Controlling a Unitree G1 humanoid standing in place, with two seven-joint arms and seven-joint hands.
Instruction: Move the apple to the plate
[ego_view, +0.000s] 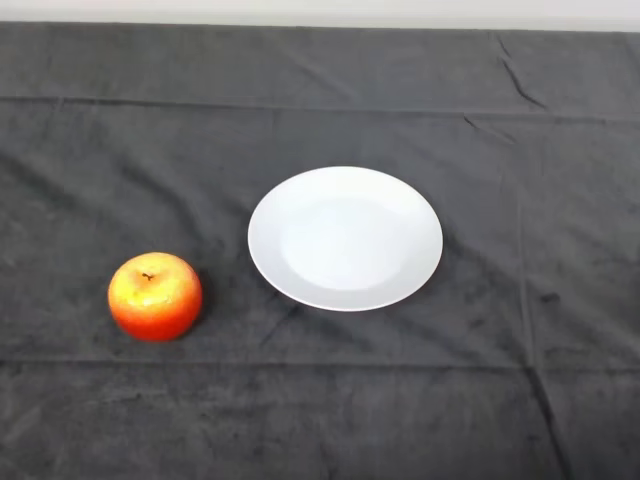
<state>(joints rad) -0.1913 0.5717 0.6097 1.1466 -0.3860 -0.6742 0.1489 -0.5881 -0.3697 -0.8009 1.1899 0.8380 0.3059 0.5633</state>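
A white plate (345, 238) sits on the bench (320, 420), on a dark cloth (120, 150). It is round and shallow. The apple (155, 296) is not on it. The apple is red and yellow and stands upright, stem end up, on the cloth to the left of the plate and a bit nearer the front edge. The two do not touch. Only wrinkled cloth lies between the apple and the plate.
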